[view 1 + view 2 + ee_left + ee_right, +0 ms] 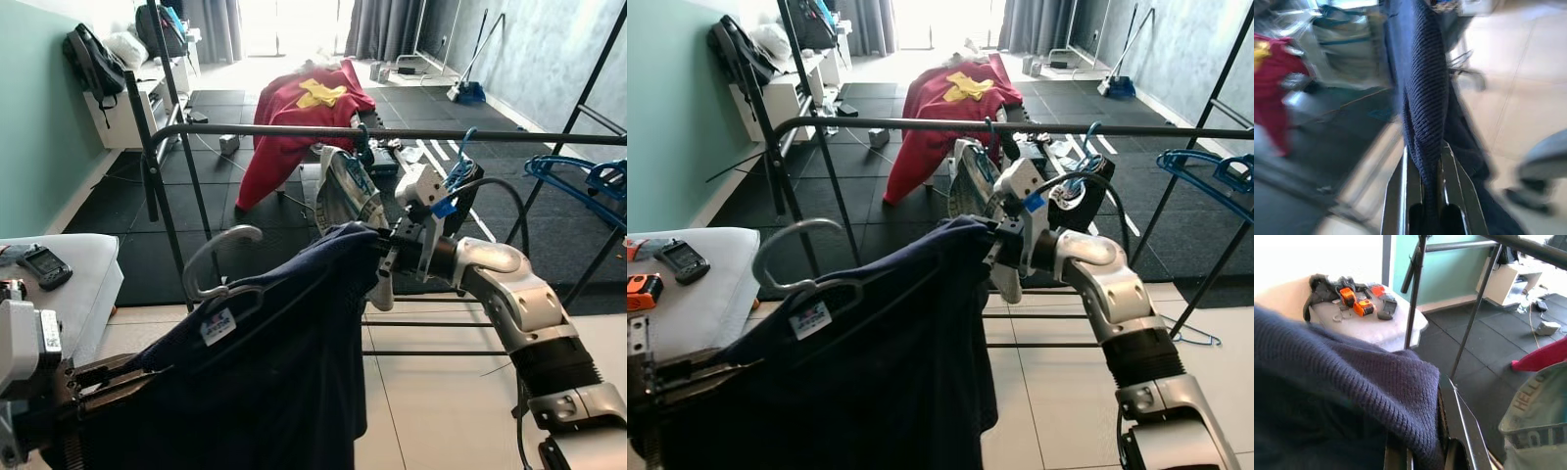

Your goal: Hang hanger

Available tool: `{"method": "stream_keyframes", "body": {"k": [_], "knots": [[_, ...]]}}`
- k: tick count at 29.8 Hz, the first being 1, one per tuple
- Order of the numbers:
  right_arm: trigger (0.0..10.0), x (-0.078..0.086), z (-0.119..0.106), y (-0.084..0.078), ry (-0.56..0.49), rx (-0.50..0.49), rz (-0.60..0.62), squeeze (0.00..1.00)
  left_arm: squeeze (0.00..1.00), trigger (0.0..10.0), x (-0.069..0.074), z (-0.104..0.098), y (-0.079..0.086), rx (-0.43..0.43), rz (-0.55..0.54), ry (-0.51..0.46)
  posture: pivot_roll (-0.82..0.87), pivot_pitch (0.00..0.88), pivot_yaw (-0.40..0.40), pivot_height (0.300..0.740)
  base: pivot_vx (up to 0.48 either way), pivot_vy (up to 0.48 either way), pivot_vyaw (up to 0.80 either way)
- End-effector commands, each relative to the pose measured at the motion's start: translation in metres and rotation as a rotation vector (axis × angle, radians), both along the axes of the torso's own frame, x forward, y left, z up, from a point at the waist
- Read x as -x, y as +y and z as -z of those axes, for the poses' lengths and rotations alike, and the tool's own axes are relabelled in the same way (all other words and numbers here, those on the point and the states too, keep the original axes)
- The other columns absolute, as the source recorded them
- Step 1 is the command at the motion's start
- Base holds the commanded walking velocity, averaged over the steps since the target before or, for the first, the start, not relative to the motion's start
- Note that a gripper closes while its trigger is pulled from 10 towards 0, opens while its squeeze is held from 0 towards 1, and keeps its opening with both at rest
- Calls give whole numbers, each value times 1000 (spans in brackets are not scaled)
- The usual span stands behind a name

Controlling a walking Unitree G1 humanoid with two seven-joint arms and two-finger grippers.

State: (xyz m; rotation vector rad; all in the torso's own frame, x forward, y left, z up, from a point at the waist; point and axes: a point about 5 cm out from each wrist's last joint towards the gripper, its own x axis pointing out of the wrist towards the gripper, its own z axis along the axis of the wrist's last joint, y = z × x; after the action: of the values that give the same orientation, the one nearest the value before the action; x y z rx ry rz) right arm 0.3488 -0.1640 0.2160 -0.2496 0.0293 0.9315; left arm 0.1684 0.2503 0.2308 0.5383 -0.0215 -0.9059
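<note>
Beyond both claws runs the black rack rail (392, 132) with bare bar above the navy sweater (265, 372), which hangs on its grey hanger (211, 257) between them, left claw (1422, 171) and right claw (384, 257) each pinching a shoulder.

teal wall (39, 117) on the left, black floor mats (245, 211) beyond pale tiles (441, 392), bright curtained window (284, 24) behind.

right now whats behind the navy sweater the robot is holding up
Behind the navy sweater runs the black rack rail, with a pale printed garment hanging there. The sweater hides that garment's lower part.
</note>
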Motion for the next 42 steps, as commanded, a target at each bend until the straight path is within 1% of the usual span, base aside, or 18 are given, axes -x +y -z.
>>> {"method": "stream_keyframes", "body": {"k": [1,8,10,16,19,21,22,23,25,26,28,29,30,31,32,34,35,42], "knots": [[0,-5,3,-116,14,91,654,0,0,10000,-1,-4,34,-46,-178,-18,-50,0,-24,740,0,0,0],[0,-4,11,-111,23,149,631,0,0,10000,6,-19,33,4,-115,-51,-51,0,-23,740,0,0,0],[0,-2,17,-111,39,179,620,0,0,10000,13,-26,44,-6,-108,-50,-48,0,-25,740,0,0,0],[0,-2,19,-115,40,228,621,0,0,10000,15,-31,50,8,-111,-70,-48,0,-28,740,0,0,0],[0,-1,23,-120,45,274,621,0,0,10000,25,-39,44,85,-4,-70,-52,0,-32,740,0,0,0],[0,-1,23,-120,45,274,621,0,0,10000,25,-39,44,85,-4,-70,-52,0,-32,740,0,0,0],[0,0,23,-122,45,279,614,0,0,10000,30,-43,39,115,69,-61,-51,0,-33,740,0,0,0],[0,0,23,-122,45,279,614,0,0,10000,30,-43,39,115,69,-61,-51,0,-33,740,0,0,0],[0,0,21,-120,47,249,583,0,0,10000,35,-48,34,139,141,-54,-49,0,-33,740,0,0,0],[0,0,17,-112,54,157,512,0,0,10000,37,-52,31,145,193,-48,-46,0,-35,740,0,0,0],[0,0,17,-112,54,157,512,0,0,10000,37,-52,31,145,193,-48,-46,0,-35,740,0,0,0],[0,3,10,-102,57,56,402,0,0,10000,38,-55,30,141,225,-40,-46,0,-34,740,0,0,0],[0,13,-2,-90,59,-77,208,0,0,10000,35,-55,33,115,219,-27,-43,0,-34,740,0,0,0],[0,13,-2,-90,59,-77,208,0,0,10000,35,-55,33,115,219,-27,-43,0,-34,740,0,0,0],[0,23,-14,-82,43,-164,61,0,0,10000,32,-54,35,98,204,-18,-43,0,-34,740,0,0,0],[0,23,-14,-82,43,-164,61,0,0,10000,32,-54,35,98,204,-18,-43,0,-34,740,0,0,0],[0,30,-24,-80,28,-227,-39,0,0,10000,29,-52,36,79,191,-8,-44,0,-34,740,0,0,0],[0,30,-24,-80,28,-227,-39,0,0,10000,29,-52,36,79,191,-8,-44,0,-34,740,0,0,0]]}}
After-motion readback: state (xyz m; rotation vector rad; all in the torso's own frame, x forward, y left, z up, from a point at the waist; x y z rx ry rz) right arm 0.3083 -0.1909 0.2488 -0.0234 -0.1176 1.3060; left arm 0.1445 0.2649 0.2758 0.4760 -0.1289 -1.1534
